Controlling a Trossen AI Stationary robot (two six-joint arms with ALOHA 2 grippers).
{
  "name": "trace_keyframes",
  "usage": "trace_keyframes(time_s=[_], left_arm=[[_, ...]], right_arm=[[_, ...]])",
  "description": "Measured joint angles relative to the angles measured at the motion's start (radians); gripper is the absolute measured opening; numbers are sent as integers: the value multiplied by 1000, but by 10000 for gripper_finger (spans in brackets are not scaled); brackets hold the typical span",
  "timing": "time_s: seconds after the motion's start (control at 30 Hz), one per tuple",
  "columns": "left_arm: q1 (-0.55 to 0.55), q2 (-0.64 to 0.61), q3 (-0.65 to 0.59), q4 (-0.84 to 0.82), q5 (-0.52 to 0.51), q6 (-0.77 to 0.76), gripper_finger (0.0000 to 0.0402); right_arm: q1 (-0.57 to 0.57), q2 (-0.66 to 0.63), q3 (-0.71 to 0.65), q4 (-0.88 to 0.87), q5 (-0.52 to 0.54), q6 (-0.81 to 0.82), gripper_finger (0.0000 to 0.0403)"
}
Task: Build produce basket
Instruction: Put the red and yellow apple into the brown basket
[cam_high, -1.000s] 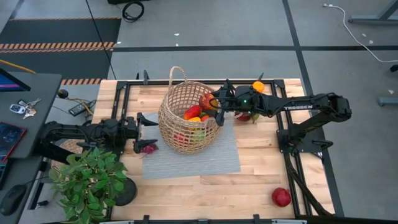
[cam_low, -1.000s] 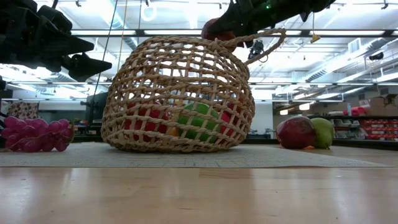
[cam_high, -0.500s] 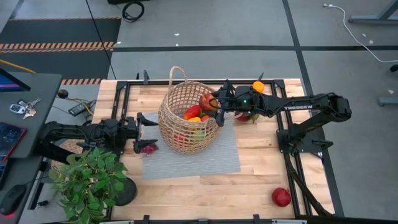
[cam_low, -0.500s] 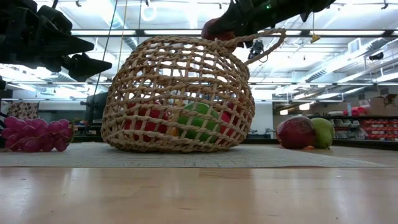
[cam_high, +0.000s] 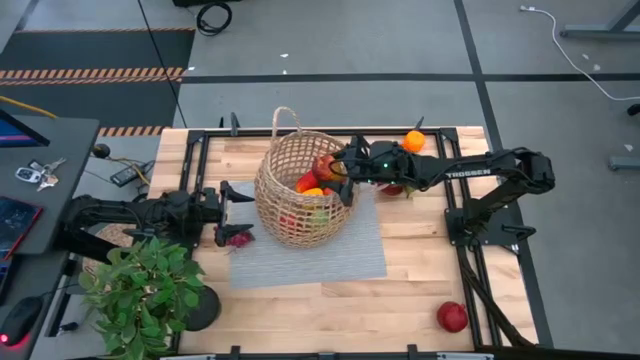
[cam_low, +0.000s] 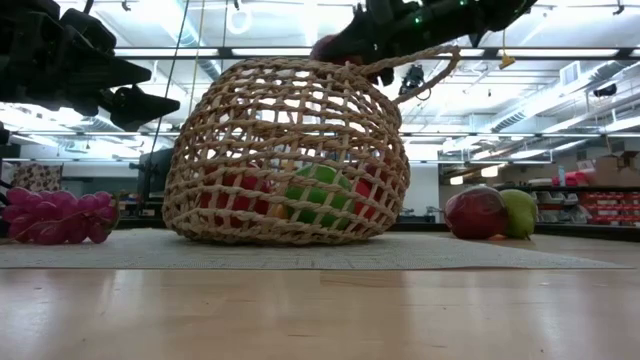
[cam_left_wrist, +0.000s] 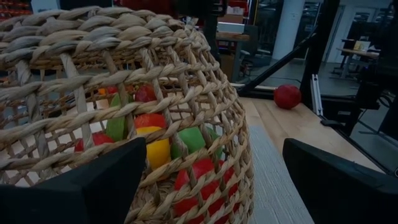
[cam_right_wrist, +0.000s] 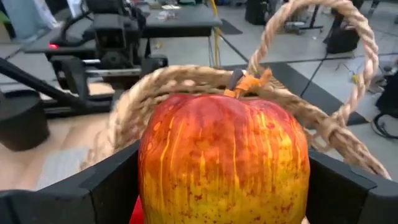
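The woven basket (cam_high: 303, 200) stands on a grey mat (cam_high: 330, 255) with several toy produce pieces inside. My right gripper (cam_high: 336, 166) reaches in from the table's right, over the basket's right rim, and is shut on a red-and-yellow apple (cam_right_wrist: 224, 155). In the right wrist view a loop handle (cam_right_wrist: 323, 56) curves behind that apple. My left gripper (cam_high: 236, 196) waits open, level, just left of the basket (cam_left_wrist: 124, 93), touching nothing. Purple grapes (cam_high: 238, 238) lie on the mat's left edge. My right gripper pinches the apple's two opposite sides (cam_right_wrist: 149, 168) between its two fingers, one finger (cam_right_wrist: 112, 180) on each flank. The fingers come nearly level from the table's right. The apple sits upright, stem up, held at the height of the basket's rim.
An orange (cam_high: 413, 141) lies at the far right. A dark-red piece (cam_low: 475, 212) and a green pear (cam_low: 520, 212) lie right of the basket. A red apple (cam_high: 452, 316) sits near the front right corner. A leafy potted plant (cam_high: 140, 290) stands at the front left.
My right gripper has crept a little toward the table's left with the apple, farther over the basket's opening; the apple stays upright in the hold. The basket and my left arm have kept still.
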Motion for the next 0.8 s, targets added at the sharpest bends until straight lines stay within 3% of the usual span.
trace_keyframes(time_s=[0.2, 0.47, 0.8], left_arm=[[0, 0, 0, -1, 0, 0, 386], [0, 0, 0, 0, 0, 0, 386], [0, 0, 0, 0, 0, 0, 386]], right_arm=[[8, -49, 3, -28, -6, 1, 364], [0, -50, 3, -9, -77, 36, 364], [33, -18, 3, -11, -70, 101, 364]])
